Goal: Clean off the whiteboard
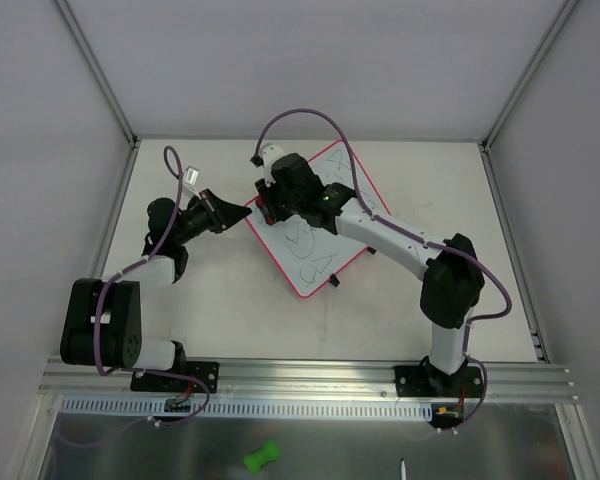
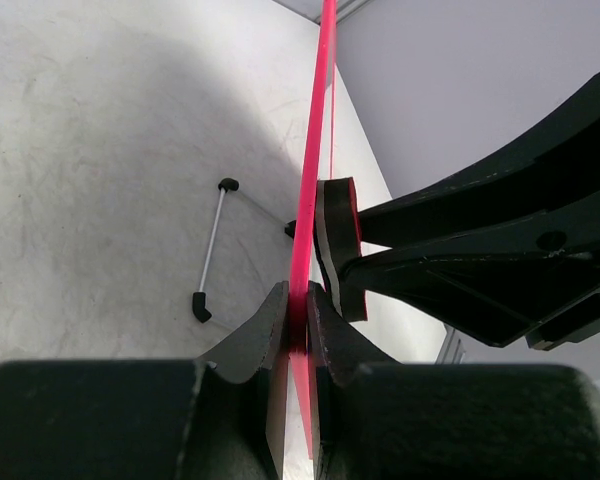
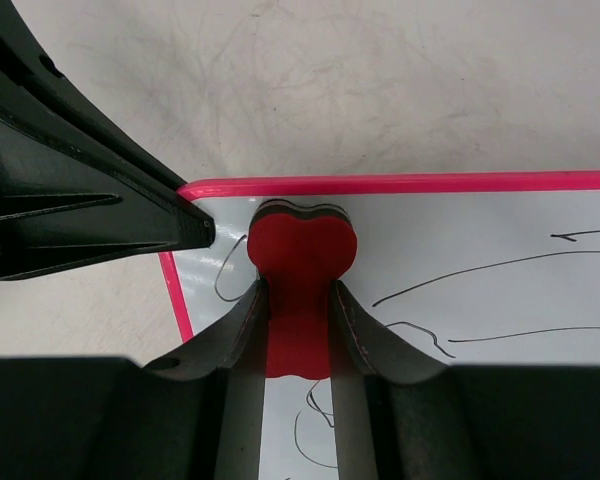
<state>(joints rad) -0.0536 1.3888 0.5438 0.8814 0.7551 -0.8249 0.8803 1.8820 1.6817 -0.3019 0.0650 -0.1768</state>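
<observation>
The whiteboard (image 1: 315,262) lies turned like a diamond in the table's middle, white with a pink frame and black pen marks. My left gripper (image 1: 242,213) is shut on its left corner; in the left wrist view the pink frame edge (image 2: 310,200) runs up between my closed fingers (image 2: 298,322). My right gripper (image 1: 268,205) is shut on the red bone-shaped eraser (image 3: 302,265) and holds it on the board (image 3: 480,230) by that same corner, close to the left fingers (image 3: 130,215). Pen lines (image 3: 470,275) lie to the right of the eraser.
A thin white rod with black ends (image 2: 210,245) is part of the stand under the board. A green bone-shaped object (image 1: 262,457) and a white pen (image 1: 404,468) lie below the front rail. Grey walls enclose the table.
</observation>
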